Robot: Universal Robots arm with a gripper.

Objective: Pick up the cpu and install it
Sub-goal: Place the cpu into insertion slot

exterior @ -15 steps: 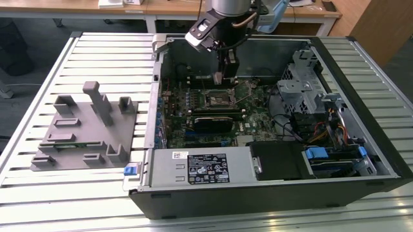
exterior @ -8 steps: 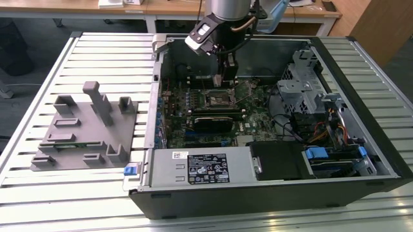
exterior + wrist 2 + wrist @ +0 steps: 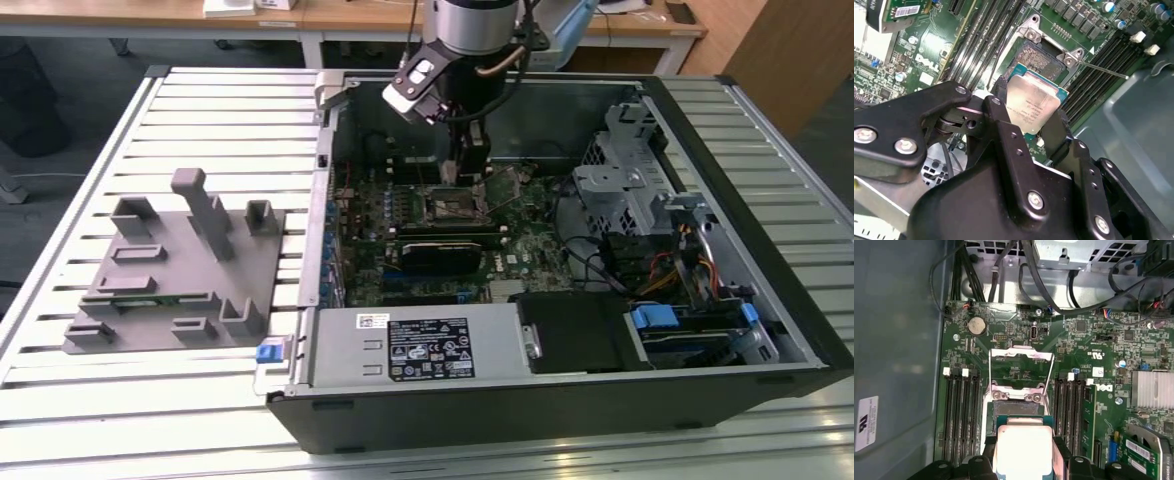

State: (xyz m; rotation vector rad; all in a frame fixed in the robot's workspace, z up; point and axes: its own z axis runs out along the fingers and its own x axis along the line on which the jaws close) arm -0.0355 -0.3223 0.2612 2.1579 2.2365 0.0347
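Note:
The cpu (image 3: 1035, 111) is a small square chip with a silvery top on a green edge, and it is tilted. My gripper (image 3: 1030, 102) is shut on it, one black finger on each side. In the first wrist view the cpu (image 3: 1021, 445) hangs just above the open socket (image 3: 1015, 408), whose metal load plate (image 3: 1021, 356) is flipped up. In the exterior view my gripper (image 3: 461, 178) reaches down into the open computer case, directly over the socket (image 3: 449, 207) on the motherboard.
Memory slots (image 3: 960, 415) flank the socket on both sides. A black card (image 3: 449, 252) lies in front of it, and a drive cage (image 3: 625, 185) with cables stands at the exterior view's right. A grey plastic fixture (image 3: 174, 270) sits on the slatted table outside the case.

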